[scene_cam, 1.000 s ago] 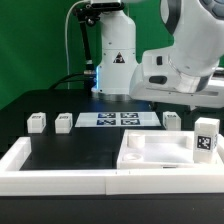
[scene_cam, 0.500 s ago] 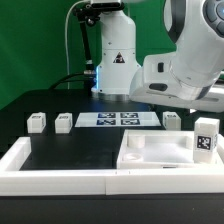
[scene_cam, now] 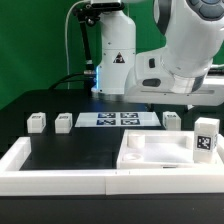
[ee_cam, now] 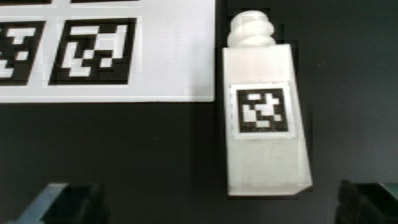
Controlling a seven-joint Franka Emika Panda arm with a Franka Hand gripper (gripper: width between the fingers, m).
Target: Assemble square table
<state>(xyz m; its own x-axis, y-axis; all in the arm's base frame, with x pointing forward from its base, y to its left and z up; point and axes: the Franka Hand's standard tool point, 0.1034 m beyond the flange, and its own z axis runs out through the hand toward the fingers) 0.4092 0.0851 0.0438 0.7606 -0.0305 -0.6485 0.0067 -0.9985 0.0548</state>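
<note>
End effector (ee_cam: pixel 214 206) points down, fingers (ee_cam: pixel 68 206) spread apart

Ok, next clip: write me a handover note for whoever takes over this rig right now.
The end effector: open, empty, over a short white block leg lying beside the marker board.
The large white square plastic slab: flat on the table at the exterior view's right, inside the long white rim wall.
Other legs: far-left leg, its neighbour leg, upright tagged leg in the slab.
Done: one leg joined. Left: three legs.
</note>
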